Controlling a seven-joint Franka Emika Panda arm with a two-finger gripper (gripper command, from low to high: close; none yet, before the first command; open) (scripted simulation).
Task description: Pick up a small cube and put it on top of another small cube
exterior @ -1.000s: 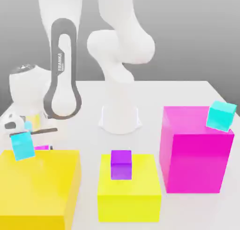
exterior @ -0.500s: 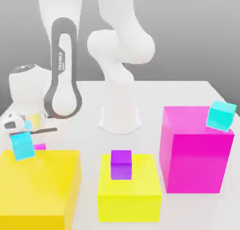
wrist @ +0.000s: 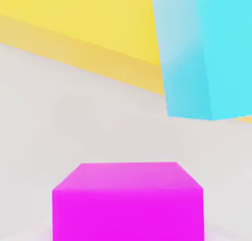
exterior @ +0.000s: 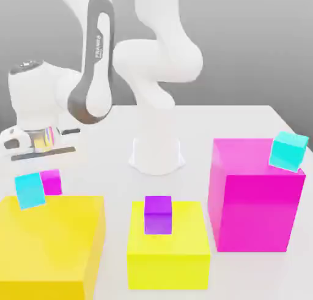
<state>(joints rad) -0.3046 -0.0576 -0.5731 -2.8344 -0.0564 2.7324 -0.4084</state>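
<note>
The small cube (exterior: 51,182), plain magenta-pink, hangs just above the table at the exterior view's left, behind the big yellow block (exterior: 52,243). My gripper (exterior: 50,172) reaches down onto it from the white hand above and is shut on it. In the hand view the same small cube (wrist: 128,200) sits close in front of the camera. A small cyan cube (exterior: 29,190) stands tilted right beside it at the yellow block's back edge and looms large in the hand view (wrist: 206,53). A second cyan cube (exterior: 288,151) rests on the big magenta block (exterior: 254,198).
A small purple cube (exterior: 158,215) sits on a lower yellow block (exterior: 168,247) in the front middle. The robot's white base (exterior: 157,152) stands at the table's centre. The big magenta block fills the exterior view's right.
The gripper has shut on the small magenta-pink cube. The hand has risen, carrying the cube up from behind the yellow block. The arm's links have swung upward.
</note>
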